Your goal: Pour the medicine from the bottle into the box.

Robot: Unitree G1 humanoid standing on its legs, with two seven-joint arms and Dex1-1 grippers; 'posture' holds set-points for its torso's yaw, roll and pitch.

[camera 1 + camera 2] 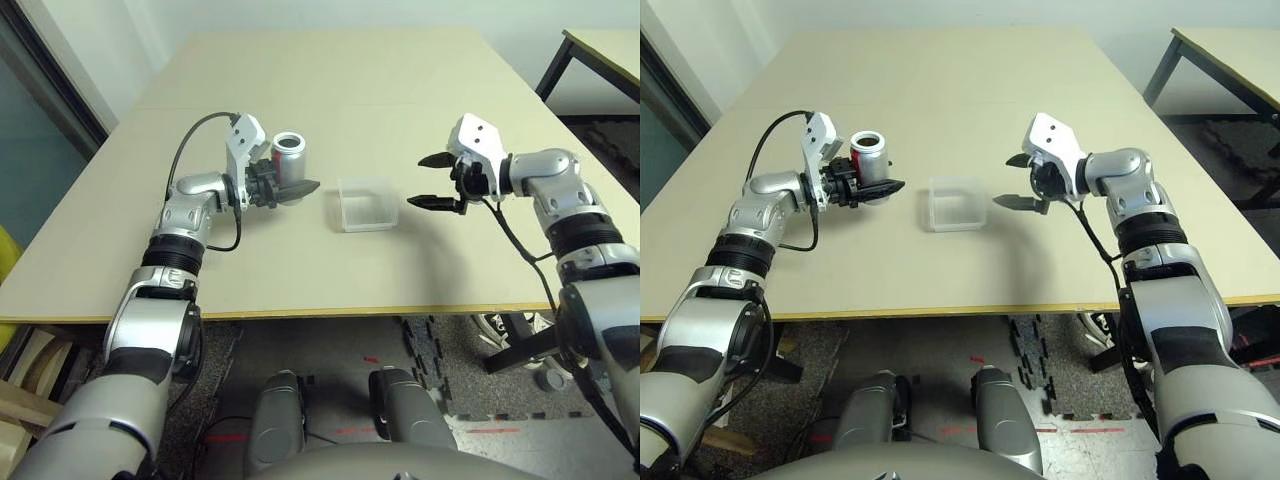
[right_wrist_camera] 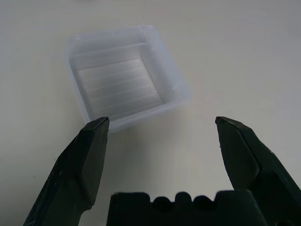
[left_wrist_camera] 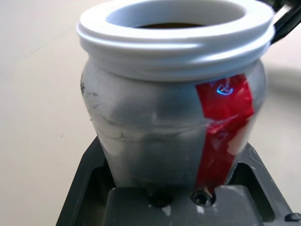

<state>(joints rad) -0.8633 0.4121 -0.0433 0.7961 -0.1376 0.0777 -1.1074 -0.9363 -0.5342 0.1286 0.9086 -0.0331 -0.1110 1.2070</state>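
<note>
Silver-grey bottle, red-marked, uncapped and upright; pouring not begun.

The left gripper (image 1: 285, 190) is clamped on the bottle (image 1: 289, 152), centre-left of the frame; something dark shows inside its white mouth. The clear plastic square box (image 1: 364, 204) sits at centre, apparently bare. The right gripper (image 1: 436, 180) hangs spread wide just beside it, holding nothing.

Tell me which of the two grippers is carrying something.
The left gripper: its fingers are closed on the bottle, held upright above the table with its mouth uncapped. The right gripper hangs open and empty beside the clear box.
</note>
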